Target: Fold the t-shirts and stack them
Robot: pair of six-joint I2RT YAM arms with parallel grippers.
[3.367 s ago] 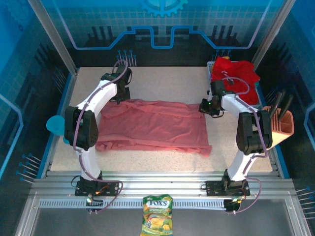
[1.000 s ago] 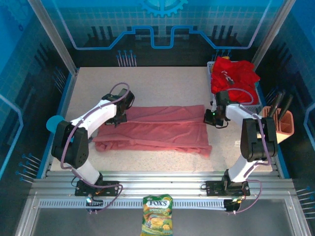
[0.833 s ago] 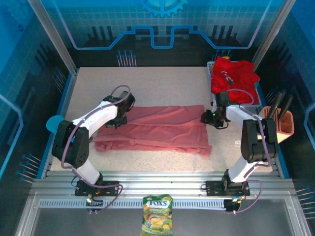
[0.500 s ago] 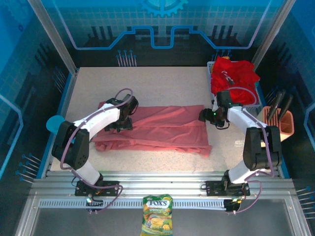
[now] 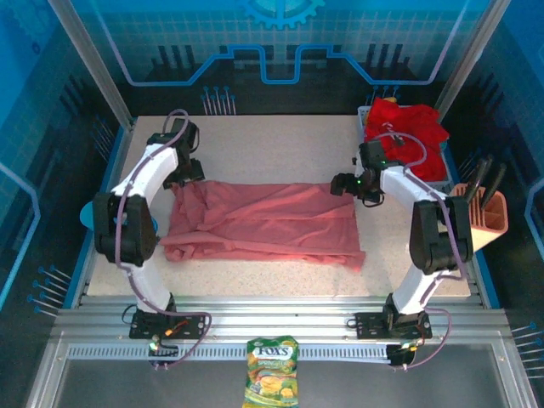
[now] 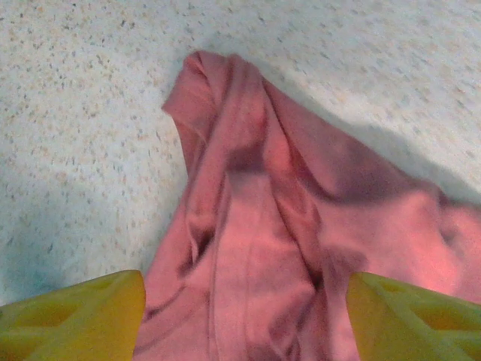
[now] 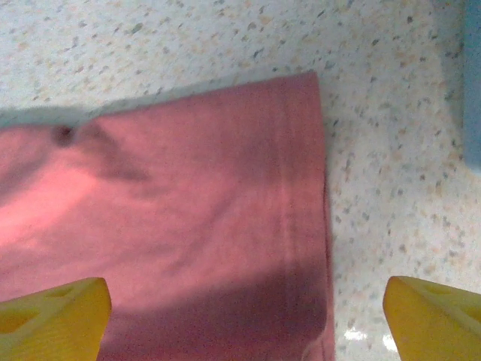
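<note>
A faded salmon-pink t-shirt point(image 5: 263, 223) lies folded into a long band across the middle of the table. My left gripper point(image 5: 183, 170) hovers open over its rumpled far-left corner point(image 6: 263, 226), yellow fingertips point(image 6: 75, 316) spread with nothing between them. My right gripper point(image 5: 344, 185) hovers open over the flat far-right corner point(image 7: 188, 226), just above the hem, and holds nothing. Bright red t-shirts point(image 5: 406, 127) are heaped in the white mesh basket point(image 5: 435, 176) at the back right.
A peach holder point(image 5: 486, 214) with dark tools stands at the table's right edge. A teal disc point(image 5: 92, 214) sits off the left edge. A Fox's candy bag point(image 5: 272, 371) lies on the front rail. Bare speckled tabletop point(image 5: 280, 144) stretches behind the shirt.
Both grippers opened and let go of the pink shirt's far edge after folding it toward the near side. The left arm swung back to the far-left corner; the right one moved slightly back.
</note>
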